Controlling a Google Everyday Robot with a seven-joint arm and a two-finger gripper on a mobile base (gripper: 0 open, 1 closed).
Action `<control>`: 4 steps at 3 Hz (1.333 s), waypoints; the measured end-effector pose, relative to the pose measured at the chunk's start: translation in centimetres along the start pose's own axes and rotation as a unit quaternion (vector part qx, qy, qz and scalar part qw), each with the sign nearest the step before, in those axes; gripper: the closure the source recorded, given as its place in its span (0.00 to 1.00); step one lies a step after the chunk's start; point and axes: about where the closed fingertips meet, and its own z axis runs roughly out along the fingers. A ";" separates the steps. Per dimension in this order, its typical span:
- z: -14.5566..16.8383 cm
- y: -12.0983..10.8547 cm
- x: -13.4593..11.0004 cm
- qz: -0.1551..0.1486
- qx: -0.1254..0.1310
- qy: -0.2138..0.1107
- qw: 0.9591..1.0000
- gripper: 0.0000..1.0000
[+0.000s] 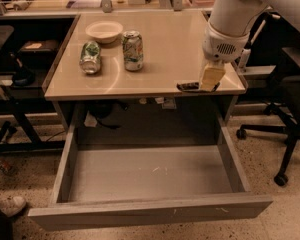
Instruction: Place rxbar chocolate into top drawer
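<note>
Beige worktop (175, 49) with the top drawer (150, 211) pulled open beneath it, flat grey bottom showing.
A white bowl (104, 31) sits at 11 o'clock, an upright can (133, 50) just beside it and a tipped can (90, 57) at 9 o'clock. My arm (235, 14) hangs in from 1 o'clock, pointing down. My pincer (210, 78) meets the rxbar chocolate (189, 87), held above the worktop at 4 o'clock; it is gripping the bar.

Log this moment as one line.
end effector: closed on bar | bar: held above table, front-right edge | drawer: open, bar not yet in it
</note>
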 end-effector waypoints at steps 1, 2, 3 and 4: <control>2.6 4.0 -0.9 0.018 -0.050 -0.035 0.998 1.00; 2.7 4.4 -1.5 0.017 -0.058 -0.046 0.997 1.00; 2.7 4.4 -1.5 0.017 -0.058 -0.045 0.997 1.00; 5.2 6.2 -1.9 0.030 -0.074 -0.058 0.995 1.00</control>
